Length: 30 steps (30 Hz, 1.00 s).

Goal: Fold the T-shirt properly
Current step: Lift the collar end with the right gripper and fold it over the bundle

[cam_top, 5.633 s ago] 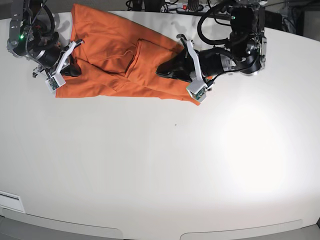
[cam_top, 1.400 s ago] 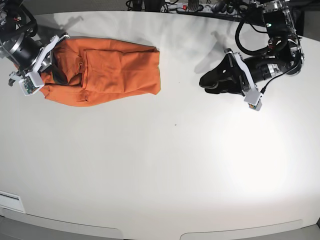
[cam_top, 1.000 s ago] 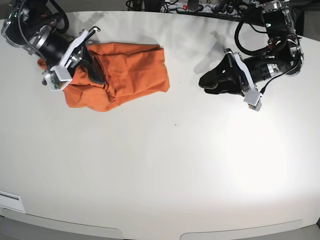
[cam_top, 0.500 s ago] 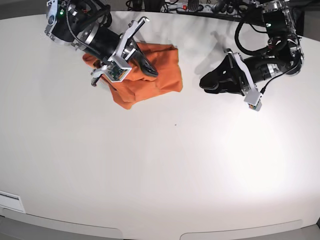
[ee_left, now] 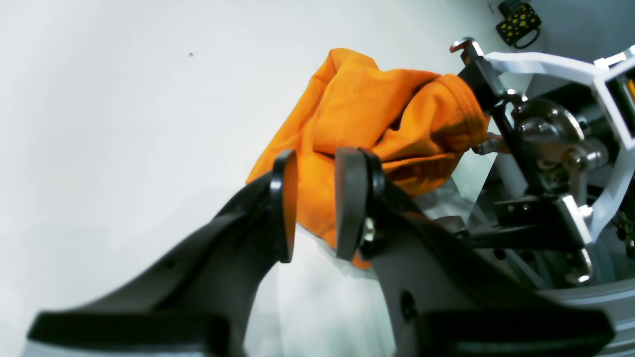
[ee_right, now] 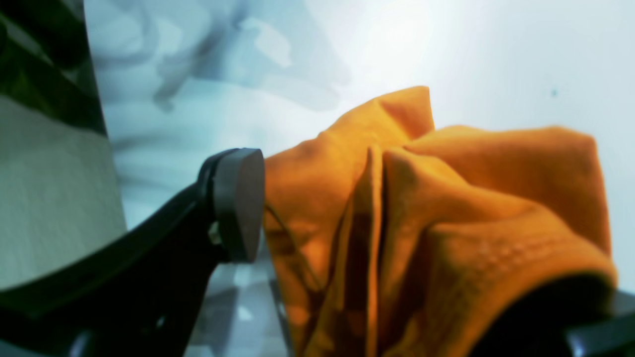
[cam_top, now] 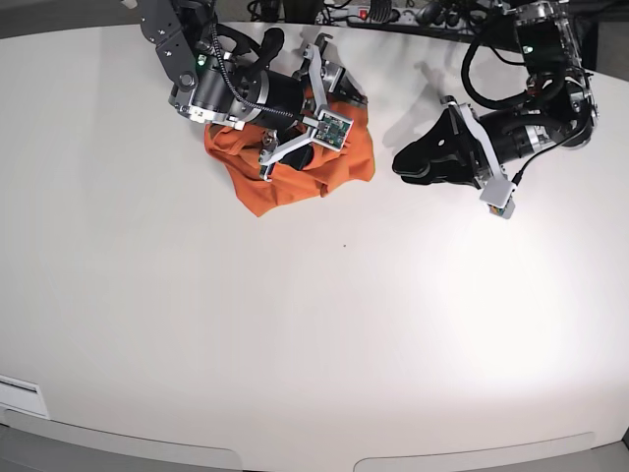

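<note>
One bunched T-shirt (cam_top: 295, 172), right claw (cam_top: 316, 128) over it; no legible writing.

Table (cam_top: 295, 344): white, smooth, rounded near edge, brightly lit patch toward one side. Small dark speck (cam_top: 344, 245) on its surface (also visible in both wrist views). Cables and a power strip (cam_top: 369, 12) along the far edge, behind the table.

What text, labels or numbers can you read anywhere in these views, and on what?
None can be read.
T-shirt: plain orange, no print showing.
Green board on the right arm: markings too small.
Table: bare, no lettering.
</note>
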Tool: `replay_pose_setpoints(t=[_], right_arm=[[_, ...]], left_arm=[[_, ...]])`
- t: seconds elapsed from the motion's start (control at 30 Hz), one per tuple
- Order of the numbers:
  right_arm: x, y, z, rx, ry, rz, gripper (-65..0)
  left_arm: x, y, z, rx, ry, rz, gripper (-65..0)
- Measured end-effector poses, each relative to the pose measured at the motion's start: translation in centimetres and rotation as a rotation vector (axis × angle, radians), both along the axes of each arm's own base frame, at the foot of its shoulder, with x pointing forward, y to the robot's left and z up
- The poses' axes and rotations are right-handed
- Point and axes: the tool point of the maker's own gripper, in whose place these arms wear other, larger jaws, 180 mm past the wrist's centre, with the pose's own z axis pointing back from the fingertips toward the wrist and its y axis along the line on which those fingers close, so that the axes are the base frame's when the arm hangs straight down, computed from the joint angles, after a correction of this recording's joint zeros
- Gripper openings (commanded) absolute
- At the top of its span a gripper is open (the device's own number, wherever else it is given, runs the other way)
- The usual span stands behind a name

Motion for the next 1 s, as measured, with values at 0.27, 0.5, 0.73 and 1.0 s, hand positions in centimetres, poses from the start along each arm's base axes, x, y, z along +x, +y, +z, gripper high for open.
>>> replay_pose_setpoints(t=[0.27, 0.5, 0.73, 1.0], right_arm=[[-0.1, 0.1, 1.3, 0.013, -0.038, 0.012, -26.2], [-0.6, 1.3, 6.0, 0.159, -0.114, 0.041, -26.2], [0.3, 0.7, 5.5, 0.1, -0.161, 0.027, -26.2], [0.1, 0.8, 7.2, 0.133, -0.201, 0.033, -26.2]], left_arm=[[0.3, 0.6, 0.3, 0.013, -0.015, 0.003, -65.0], [0.4, 0.6, 0.3, 0.02, -0.016, 0.003, -65.0], [0.4, 0.6, 0.2, 0.023, -0.014, 0.004, -65.0], [0.4, 0.6, 0.2, 0.023, -0.014, 0.004, -65.0]])
